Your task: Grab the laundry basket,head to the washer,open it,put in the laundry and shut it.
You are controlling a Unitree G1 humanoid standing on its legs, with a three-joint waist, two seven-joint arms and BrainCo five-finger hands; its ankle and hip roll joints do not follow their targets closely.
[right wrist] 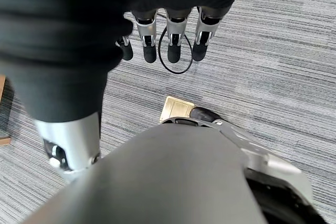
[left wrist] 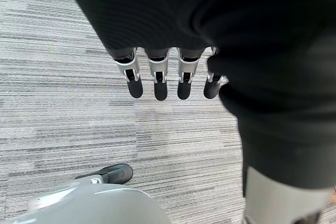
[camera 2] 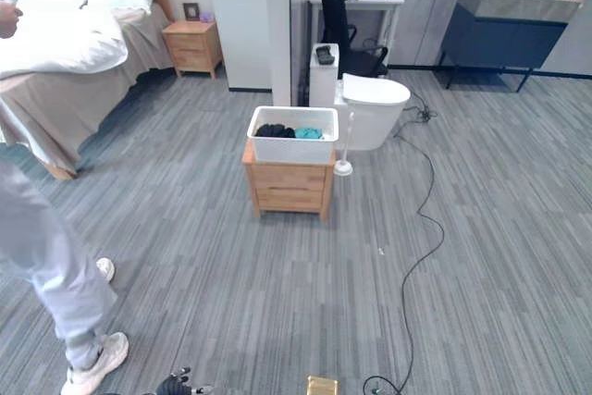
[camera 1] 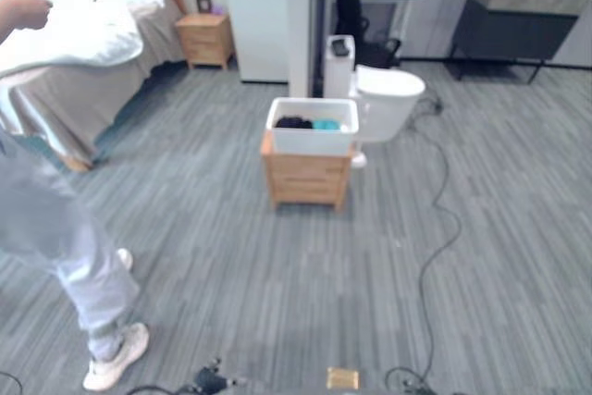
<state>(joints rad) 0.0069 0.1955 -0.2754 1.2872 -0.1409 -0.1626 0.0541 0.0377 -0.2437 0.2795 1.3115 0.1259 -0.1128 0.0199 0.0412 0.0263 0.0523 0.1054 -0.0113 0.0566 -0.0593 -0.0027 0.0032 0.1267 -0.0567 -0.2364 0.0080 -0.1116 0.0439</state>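
White rectangular plastic laundry basket [camera 2: 294,145], clothes inside, on wooden cabinet [camera 2: 289,188] mid-frame, far off; left hand [left wrist: 157,74], right hand [right wrist: 168,43] hung straight-fingered, empty; collision risked with person [camera 2: 51,265] lower left.

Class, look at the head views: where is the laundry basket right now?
The laundry basket sits on a small wooden cabinet mid-floor, ahead of the robot, just left of the toilet and apart from both hands.
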